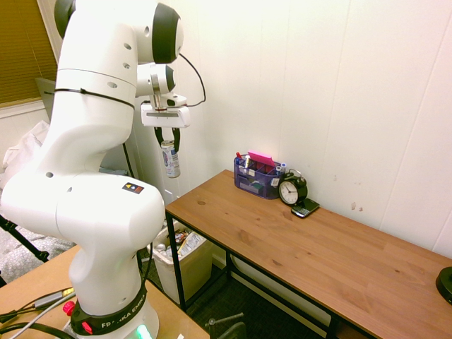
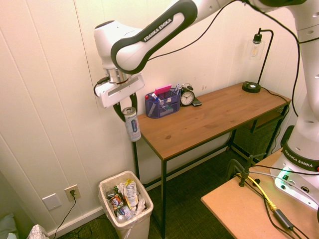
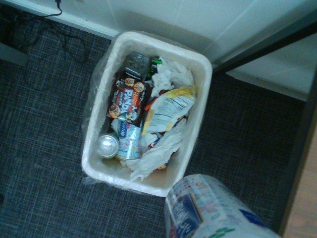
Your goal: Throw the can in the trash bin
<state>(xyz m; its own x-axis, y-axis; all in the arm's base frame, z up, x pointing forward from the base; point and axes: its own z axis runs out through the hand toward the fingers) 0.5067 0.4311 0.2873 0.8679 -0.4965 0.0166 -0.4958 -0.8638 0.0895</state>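
Wooden desk [image 2: 219,115] against the white wall. The second exterior view shows the whole trash bin [image 2: 125,208] on the floor at 7 o'clock of the desk's end, full of wrappers; the first exterior view shows only part of it [image 1: 185,260] behind the arm. The wrist view looks straight down into the bin [image 3: 200,106]: snack packets and a discarded can [image 3: 107,145] already inside. Gripper [image 2: 127,107] clenched on the top of the can [image 2: 132,124], which hangs upright in the air just off the desk's end, above the bin.
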